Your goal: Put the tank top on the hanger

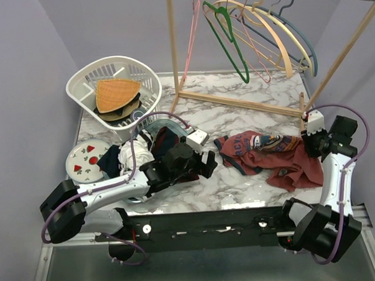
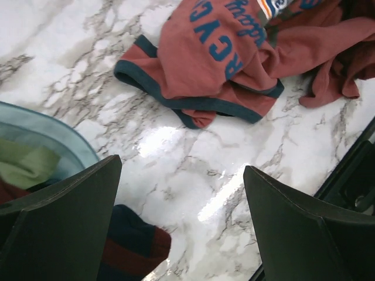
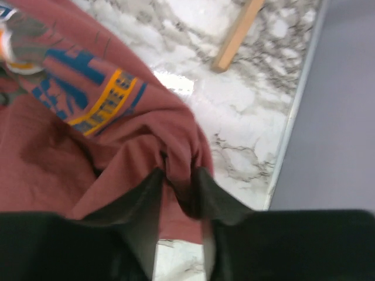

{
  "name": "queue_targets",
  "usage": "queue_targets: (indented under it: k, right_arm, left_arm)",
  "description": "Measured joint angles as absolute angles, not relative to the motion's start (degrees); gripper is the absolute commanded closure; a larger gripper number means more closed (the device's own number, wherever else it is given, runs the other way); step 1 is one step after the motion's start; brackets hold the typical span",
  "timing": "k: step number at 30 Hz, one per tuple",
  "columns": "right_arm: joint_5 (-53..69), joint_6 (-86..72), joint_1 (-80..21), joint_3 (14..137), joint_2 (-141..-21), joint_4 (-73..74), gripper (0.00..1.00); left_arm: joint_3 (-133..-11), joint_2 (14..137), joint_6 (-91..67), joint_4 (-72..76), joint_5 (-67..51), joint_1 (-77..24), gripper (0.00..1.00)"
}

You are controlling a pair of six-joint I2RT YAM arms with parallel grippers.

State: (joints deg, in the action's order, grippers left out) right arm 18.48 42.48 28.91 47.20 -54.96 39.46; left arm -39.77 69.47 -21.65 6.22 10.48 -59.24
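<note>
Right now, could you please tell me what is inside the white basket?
An orange woven piece lies on top in the white basket, over black and tan items. Those show only at their edges, and anything beneath them is covered.

Maroon tank top printed with navy block capitals, at twelve o'clock in the left wrist view. They lie upside down and are cut by folds. "R", "C", then "Y", then "C" can be made out; the full word cannot. Toward one o'clock of them runs navy cursive script, too creased to read. In the right wrist view, at ten o'clock, an orange band carries blue capitals, blurred beyond reading.
</note>
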Motion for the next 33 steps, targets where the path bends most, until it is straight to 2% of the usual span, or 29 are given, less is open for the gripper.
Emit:
queue_targets:
  k: [3,4,6,13,16,21,28,33]
  right_arm:
    - [18.57,43.22,29.36,45.65,-58.83,39.42,0.24]
    - [19.25,43.62,29.36,45.65,-58.85,39.92,0.2]
    - [21.12,44.71,29.36,45.82,-57.65,40.73,0.13]
    - [38.13,57.1,29.3,51.86,-53.34,52.23,0.05]
    - [45.93,65.56,27.59,52.29,-53.12,58.74,0.05]
    - [51.96,70.83,13.58,48.4,-51.99,60.31,0.06]
    - [48.66,64.49,-8.6,47.46,-56.4,50.46,0.12]
    - [40.38,57.56,-19.97,49.67,-63.86,40.18,0.27]
  left_arm:
    - [-41.06,72.82,-23.68,7.75,7.79,-59.24,0.01]
    - [-41.41,73.78,-24.38,8.08,6.92,-59.22,0.01]
    - [-41.71,75.09,-25.41,8.54,6.04,-59.24,0.01]
    - [-42.76,79.18,-27.88,9.13,4.23,-59.24,0.01]
    - [-43.72,79.92,-28.12,8.93,4.25,-59.24,0.01]
    - [-45.87,81.14,-28.18,8.97,4.29,-58.94,0.03]
    - [-45.58,81.08,-29.5,9.26,4.23,-58.83,0.05]
    - [-42.52,76.07,-30.04,7.88,5.54,-58.83,0.05]
